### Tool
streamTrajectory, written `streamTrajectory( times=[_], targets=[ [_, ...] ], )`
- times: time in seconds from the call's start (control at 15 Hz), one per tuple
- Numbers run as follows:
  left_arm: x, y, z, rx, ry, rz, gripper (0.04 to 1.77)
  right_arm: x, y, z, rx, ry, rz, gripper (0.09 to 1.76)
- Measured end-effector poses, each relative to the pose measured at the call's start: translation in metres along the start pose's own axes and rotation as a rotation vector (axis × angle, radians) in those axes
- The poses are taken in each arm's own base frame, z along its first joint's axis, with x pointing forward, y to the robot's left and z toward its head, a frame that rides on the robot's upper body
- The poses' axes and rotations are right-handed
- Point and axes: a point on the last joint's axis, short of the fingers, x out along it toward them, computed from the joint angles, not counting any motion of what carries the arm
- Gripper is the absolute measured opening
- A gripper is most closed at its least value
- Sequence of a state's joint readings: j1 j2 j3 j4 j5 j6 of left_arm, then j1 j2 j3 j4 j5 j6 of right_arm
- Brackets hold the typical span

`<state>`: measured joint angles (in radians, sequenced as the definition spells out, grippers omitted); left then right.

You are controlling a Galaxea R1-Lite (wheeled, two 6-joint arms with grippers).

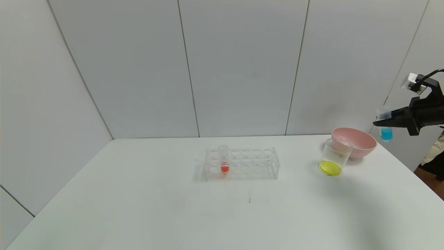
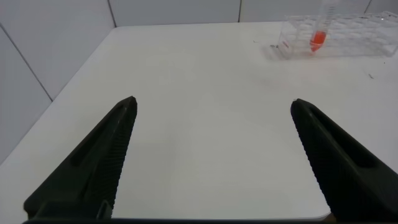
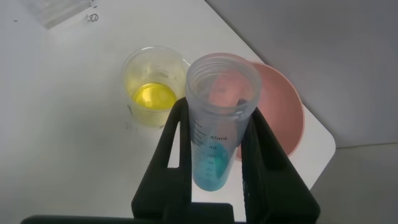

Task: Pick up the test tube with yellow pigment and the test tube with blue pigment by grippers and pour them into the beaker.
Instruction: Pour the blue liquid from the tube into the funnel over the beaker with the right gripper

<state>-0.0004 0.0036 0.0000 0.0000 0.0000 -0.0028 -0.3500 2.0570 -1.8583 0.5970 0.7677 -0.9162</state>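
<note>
Right gripper (image 1: 381,119), jaws clamped on the blue-pigment test tube (image 1: 385,128), hangs at three o'clock beyond the yellow-filled beaker (image 1: 333,158); premature tipping would likely spill onto the worktop (image 1: 156,208).

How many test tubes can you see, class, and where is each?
2. A red-orange tube stands in the rack mid-table. The blue tube hangs upright in the right gripper, raised beyond the pink bowl. No yellow tube shows.
</note>
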Motion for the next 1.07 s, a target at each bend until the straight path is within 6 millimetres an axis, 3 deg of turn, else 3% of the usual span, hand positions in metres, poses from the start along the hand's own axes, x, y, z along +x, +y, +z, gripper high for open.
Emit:
streamTrajectory(
  times=[0.2, 0.4, 0.6, 1.07],
  targets=[
    [0.0, 0.0, 0.0, 0.0, 0.0, 0.0, 1.76, 0.016, -0.01, 0.002, -0.033, 0.076, -0.036, 0.52],
    [0.0, 0.0, 0.0, 0.0, 0.0, 0.0, 1.76, 0.033, -0.007, -0.001, -0.061, 0.143, -0.028, 0.52],
    [0.0, 0.0, 0.0, 0.0, 0.0, 0.0, 1.76, 0.046, 0.003, 0.003, -0.091, 0.229, -0.015, 0.52],
    [0.0, 0.0, 0.0, 0.0, 0.0, 0.0, 1.76, 0.071, 0.031, 0.032, -0.246, 0.435, -0.095, 0.52]
  ],
)
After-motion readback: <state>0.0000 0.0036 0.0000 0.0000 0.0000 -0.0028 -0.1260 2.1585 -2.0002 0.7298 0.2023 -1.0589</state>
